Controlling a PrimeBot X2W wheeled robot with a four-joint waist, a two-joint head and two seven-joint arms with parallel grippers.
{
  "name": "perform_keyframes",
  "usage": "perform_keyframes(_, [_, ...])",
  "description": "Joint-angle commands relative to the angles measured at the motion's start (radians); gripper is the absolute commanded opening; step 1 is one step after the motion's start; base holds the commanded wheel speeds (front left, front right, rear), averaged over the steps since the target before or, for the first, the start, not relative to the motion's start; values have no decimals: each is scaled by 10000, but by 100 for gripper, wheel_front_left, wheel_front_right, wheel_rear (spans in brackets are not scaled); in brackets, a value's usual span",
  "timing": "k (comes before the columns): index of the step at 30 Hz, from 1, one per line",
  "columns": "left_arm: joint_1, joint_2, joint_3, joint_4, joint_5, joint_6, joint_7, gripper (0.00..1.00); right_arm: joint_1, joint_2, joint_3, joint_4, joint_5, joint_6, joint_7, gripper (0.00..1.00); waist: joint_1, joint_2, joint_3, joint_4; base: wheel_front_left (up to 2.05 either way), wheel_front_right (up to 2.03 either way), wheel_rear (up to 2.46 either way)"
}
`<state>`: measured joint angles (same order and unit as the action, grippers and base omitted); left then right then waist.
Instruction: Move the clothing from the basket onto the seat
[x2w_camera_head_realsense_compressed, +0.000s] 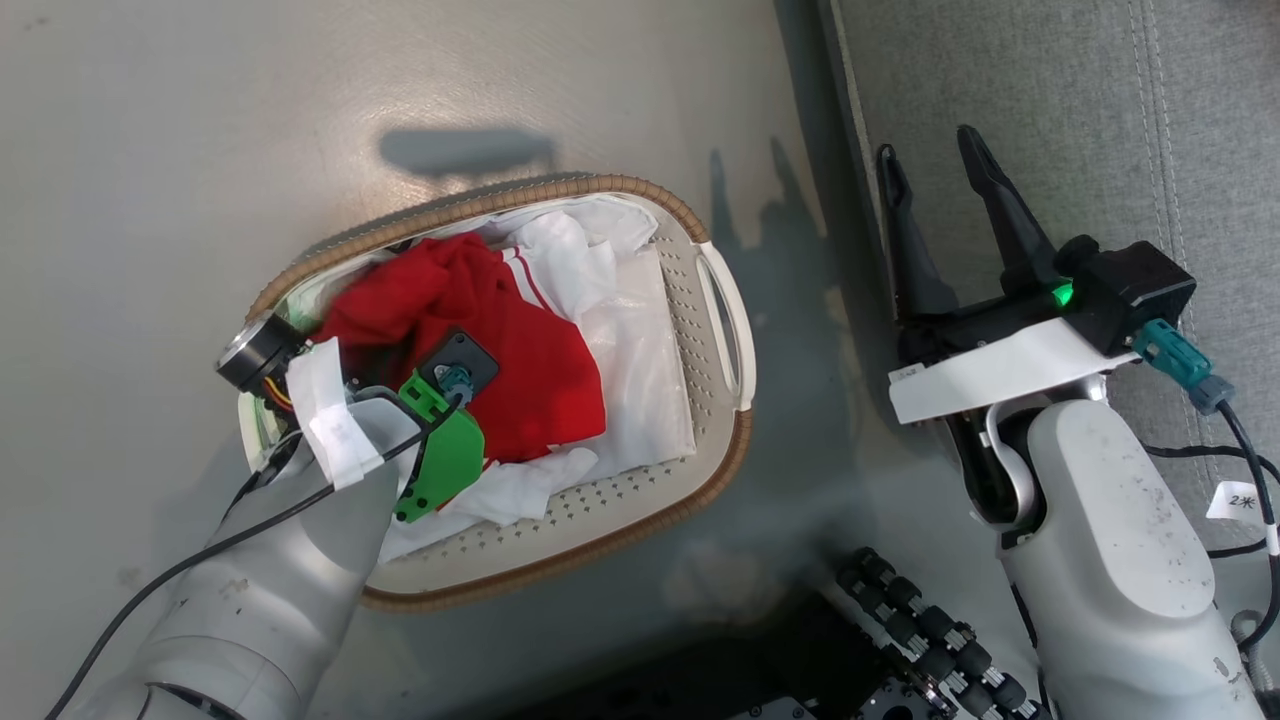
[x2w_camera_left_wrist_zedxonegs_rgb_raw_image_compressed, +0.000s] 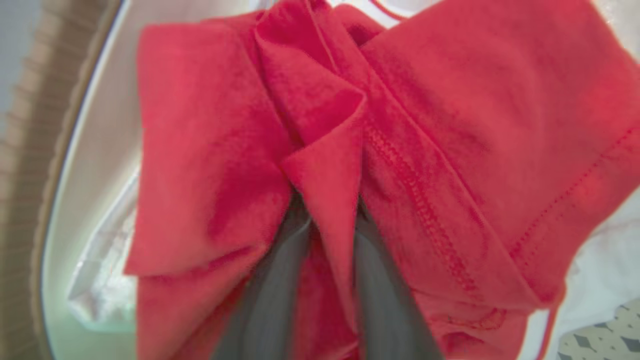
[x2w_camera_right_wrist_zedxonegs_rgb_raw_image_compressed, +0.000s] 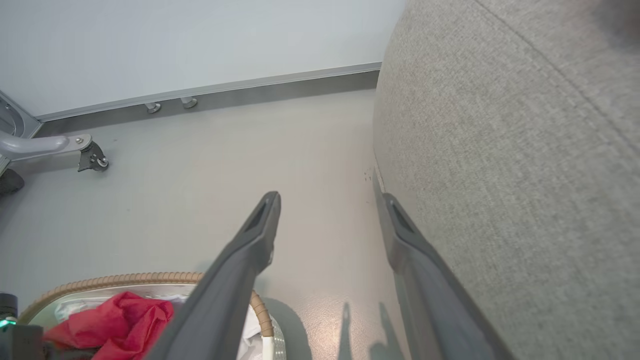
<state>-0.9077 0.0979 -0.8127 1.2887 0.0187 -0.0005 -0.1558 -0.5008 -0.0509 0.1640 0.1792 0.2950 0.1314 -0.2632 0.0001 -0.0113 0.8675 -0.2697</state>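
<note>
Closest in, the left gripper (x2w_camera_left_wrist_zedxonegs_rgb_raw_image_compressed: 330, 210) is down inside the basket (x2w_camera_head_realsense_compressed: 600, 190). Its two dark fingers (x2w_camera_left_wrist_zedxonegs_rgb_raw_image_compressed: 270, 300) stand close together with a raised fold of the clothing (x2w_camera_left_wrist_zedxonegs_rgb_raw_image_compressed: 450, 125) caught between them. The wrist picture is blurred, so the fingers seem to be pinching that fold rather than plainly doing so. From the head, the pale left arm (x2w_camera_head_realsense_compressed: 250, 590) reaches in over the basket's near left rim, and its wrist covers the fingers there.

The clothing is a bright red heap with a white striped edge. It lies in the left and middle of the basket, on top of a crumpled white plastic sheet (x2w_camera_head_realsense_compressed: 640, 330) that lines the bottom and shows along the right side. A bit of red cloth seems to be on the seat (x2w_camera_head_realsense_compressed: 1050, 100), at the edge of the view.

The basket sits on the grey floor (x2w_camera_head_realsense_compressed: 200, 150), just beside the seat with a strip of floor between them. Its right handle faces the seat.

The right gripper (x2w_camera_head_realsense_compressed: 928, 145) hangs over that strip and the seat's edge, well apart from the clothing. Its fingers are spread wide and hold nothing. In its own wrist view one finger lies over the basket's brown rim and the other runs along the seat's grey side.

Farther off, the floor meets a pale wall (x2w_camera_right_wrist_zedxonegs_rgb_raw_image_compressed: 200, 40) with a dark strip along its foot. A grey wheeled leg (x2w_camera_right_wrist_zedxonegs_rgb_raw_image_compressed: 92, 157) stands on the floor near it.
</note>
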Motion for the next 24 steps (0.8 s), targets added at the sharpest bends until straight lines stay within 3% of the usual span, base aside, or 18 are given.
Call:
perform_keyframes(1, [-85, 36, 25, 3, -111, -76, -101, 0, 61, -16, -75, 42, 116, -14, -21, 100, -1, 113, -80, 20, 0, 0, 0])
perform_keyframes(7, [439, -240, 300, -108, -657, -216, -800, 0, 84, -18, -311, 59, 53, -14, -21, 100, -1, 113, -676, 184, 0, 0, 0])
perform_keyframes(12, [935, -413, 424, -771, -1166, -348, -1088, 0, 288, -20, -527, 111, -296, -14, -21, 100, -1, 113, -1433, 719, 0, 0, 0])
perform_keyframes(19, [1976, -458, 382, -3050, -1881, -606, -1083, 0, 663, -58, -675, 407, -683, -14, -21, 100, -1, 113, -2689, 1586, 0, 0, 0])
perform_keyframes(24, [2721, -469, 512, -4393, -2336, -546, -1087, 0, 1048, -188, -754, 642, -744, -14, -21, 100, -1, 113, -3712, 2144, 0, 0, 0])
